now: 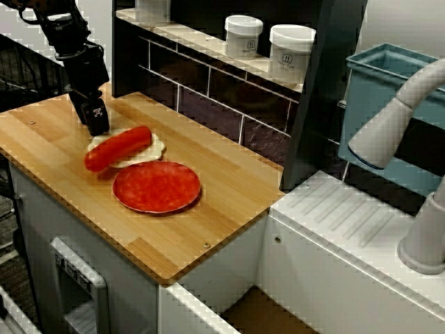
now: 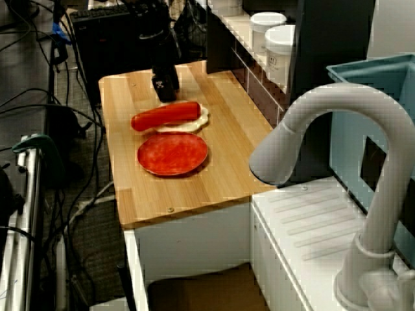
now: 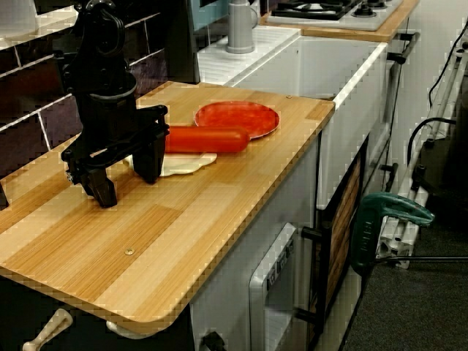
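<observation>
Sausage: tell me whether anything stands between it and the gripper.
Nothing visible does. The open gripper hangs at one long side of the sausage, over the white flat piece; the red plate lies beyond the sausage.

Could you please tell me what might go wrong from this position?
The open gripper stands right at the long side of the sausage; a nudge could roll it off the white scalloped disc toward the red plate. One finger seems to overlap that disc's edge and might drag it along.
</observation>
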{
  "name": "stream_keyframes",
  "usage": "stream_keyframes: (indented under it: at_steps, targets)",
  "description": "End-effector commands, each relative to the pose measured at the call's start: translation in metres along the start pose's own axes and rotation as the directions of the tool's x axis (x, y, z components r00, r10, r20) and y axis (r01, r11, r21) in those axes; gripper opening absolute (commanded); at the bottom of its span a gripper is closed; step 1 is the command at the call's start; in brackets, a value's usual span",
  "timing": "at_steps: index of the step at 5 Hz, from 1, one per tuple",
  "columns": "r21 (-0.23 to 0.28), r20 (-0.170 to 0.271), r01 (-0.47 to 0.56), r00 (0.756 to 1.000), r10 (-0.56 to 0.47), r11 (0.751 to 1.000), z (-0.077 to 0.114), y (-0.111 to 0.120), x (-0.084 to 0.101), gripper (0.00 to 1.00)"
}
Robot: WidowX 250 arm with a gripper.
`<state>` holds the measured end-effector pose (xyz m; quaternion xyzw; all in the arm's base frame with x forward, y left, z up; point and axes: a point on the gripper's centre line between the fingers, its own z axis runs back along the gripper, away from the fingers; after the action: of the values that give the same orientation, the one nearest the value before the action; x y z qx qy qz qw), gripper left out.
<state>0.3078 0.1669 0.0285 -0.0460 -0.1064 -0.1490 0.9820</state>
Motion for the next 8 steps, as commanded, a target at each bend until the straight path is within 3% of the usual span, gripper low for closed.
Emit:
stream_keyframes:
  at_steps: [1,2,3,4,5,7,8]
  targets:
    - [0.023,0.098,0.011,0.995,-0.014,1.0,0.068,0.014,-0.008,1.0]
    - [0.005,0.103,0.036,0.994,-0.036,0.999,0.082,0.011,-0.005,1.0]
    - [-0.027,0.094,0.068,0.993,-0.065,0.997,0.091,0.005,0.015,1.0]
    - [-0.013,0.069,0.061,0.996,-0.06,0.998,0.083,-0.018,0.022,1.0]
    - [0.02,0.034,0.006,0.999,-0.006,1.0,0.076,-0.045,0.021,1.0]
    - [0.009,-0.052,-0.145,0.988,0.145,0.989,0.074,-0.083,0.018,1.0]
    - [0.023,-0.044,-0.179,0.983,0.18,0.984,0.075,-0.091,0.017,1.0]
